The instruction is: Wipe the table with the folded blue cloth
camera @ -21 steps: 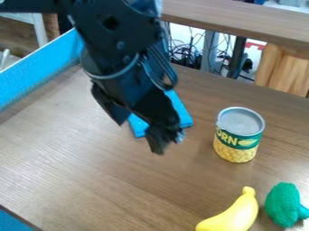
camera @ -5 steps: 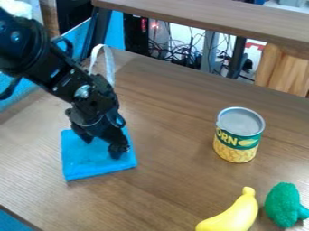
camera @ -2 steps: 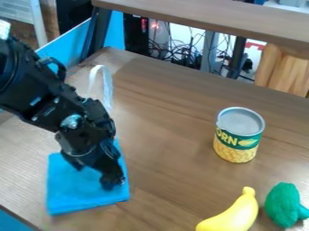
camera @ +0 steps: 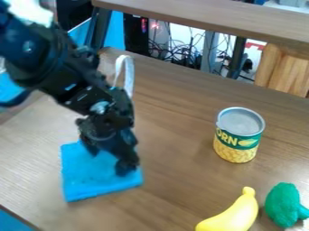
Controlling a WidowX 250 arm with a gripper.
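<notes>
Blue cloth: folded into a flat, roughly square pad [camera: 84, 180], bright blue, with slightly uneven edges; it is laid on the wooden table [camera: 175, 194] directly beneath the jaws.
Hidden part: the cloth's far right portion is covered by the black gripper [camera: 109, 160]; where the dark fingertips meet the fabric is hard to make out.
Cut off: the banana [camera: 238, 213] and the green broccoli-like toy [camera: 282, 204] are cropped by the view's edges.
Jaws: parted, with blue fabric seen between them; nothing is seen clamped. The cloth is reached by the tips, but whether it is pressed or only hovered over cannot be told.
Pale strap: a whitish loop [camera: 129, 74] is seen upright behind the jaws.
Can: a metal-topped can [camera: 237, 135] with a green and yellow label is stood upright, well apart from the jaws, to their right in the view.
Yellow and green toys: placed nearer the camera than the jaws and farther right, just beside each other.
</notes>
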